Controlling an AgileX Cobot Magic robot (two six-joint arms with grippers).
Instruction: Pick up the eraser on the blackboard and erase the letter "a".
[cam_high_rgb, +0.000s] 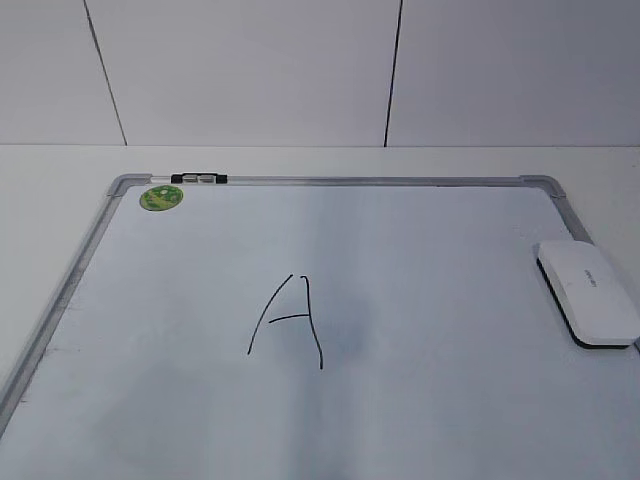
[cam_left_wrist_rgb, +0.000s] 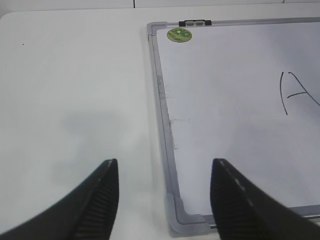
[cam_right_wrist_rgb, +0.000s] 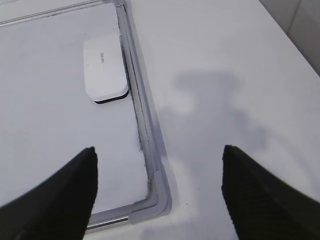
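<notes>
White eraser, one, on one blackboard; both pairs of jaws released, empty.

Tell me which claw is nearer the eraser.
The right claw. Its wrist view shows the white eraser just ahead, lying on the blackboard by the right frame. The left claw sits at the board's opposite corner, eraser out of sight.
</notes>
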